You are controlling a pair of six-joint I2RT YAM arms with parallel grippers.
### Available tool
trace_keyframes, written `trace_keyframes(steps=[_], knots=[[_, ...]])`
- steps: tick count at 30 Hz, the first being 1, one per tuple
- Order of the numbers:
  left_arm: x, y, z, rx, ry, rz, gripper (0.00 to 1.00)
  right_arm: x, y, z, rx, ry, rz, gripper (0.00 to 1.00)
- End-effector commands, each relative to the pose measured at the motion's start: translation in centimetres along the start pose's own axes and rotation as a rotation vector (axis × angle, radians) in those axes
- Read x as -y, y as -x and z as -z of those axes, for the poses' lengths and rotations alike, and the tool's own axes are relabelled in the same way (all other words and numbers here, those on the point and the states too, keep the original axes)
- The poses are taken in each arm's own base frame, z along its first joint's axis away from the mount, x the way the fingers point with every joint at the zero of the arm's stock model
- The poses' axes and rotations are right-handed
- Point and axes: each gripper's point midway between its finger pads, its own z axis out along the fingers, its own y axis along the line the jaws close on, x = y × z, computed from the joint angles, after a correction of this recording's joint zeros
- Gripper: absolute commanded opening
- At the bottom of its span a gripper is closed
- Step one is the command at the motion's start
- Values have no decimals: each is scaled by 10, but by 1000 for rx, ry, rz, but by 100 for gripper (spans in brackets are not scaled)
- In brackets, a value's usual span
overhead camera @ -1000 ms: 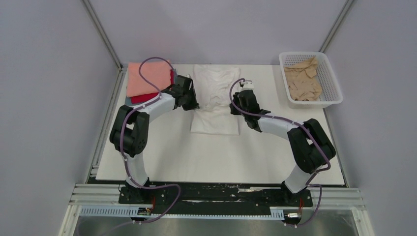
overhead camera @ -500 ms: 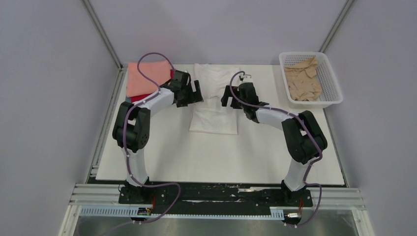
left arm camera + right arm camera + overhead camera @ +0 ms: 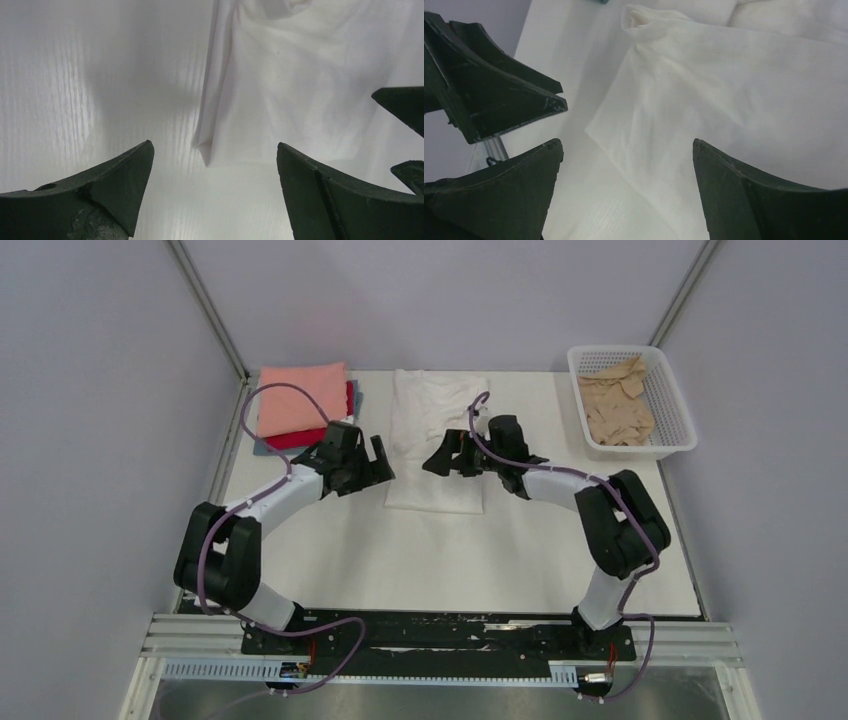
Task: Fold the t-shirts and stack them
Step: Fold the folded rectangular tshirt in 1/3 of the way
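Large plain white cloth t-shirt, folded into a long strip, lies flat on the tabletop | left hand spread, empty, beside its near-left corner | right hand spread, empty, over its near half | risk: pinching the top layer only lets the strip fall open; hands sit close and may clash.

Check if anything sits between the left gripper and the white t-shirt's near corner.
Nothing visible. The left gripper is open above bare table, with the white t-shirt corner right between its fingers; the right gripper is close by on the right.
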Motion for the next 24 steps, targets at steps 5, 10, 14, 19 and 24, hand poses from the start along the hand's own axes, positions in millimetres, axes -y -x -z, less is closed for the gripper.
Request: trace_keyframes(steps=[5, 10, 14, 19, 24], knots=[[-30, -39, 11, -8, 36, 94, 100, -30, 8, -89, -90, 241, 32, 100], [-38, -58, 7, -47, 39, 114, 100, -14, 45, -134, -44, 192, 34, 100], [-34, -55, 4, -35, 15, 121, 100, -4, 64, -141, 7, 128, 70, 100], [-14, -41, -2, -29, -49, 120, 100, -6, 72, -109, 39, 56, 100, 100], [-5, -41, -15, -71, -71, 130, 91, 9, 64, -40, 129, -126, 46, 100]])
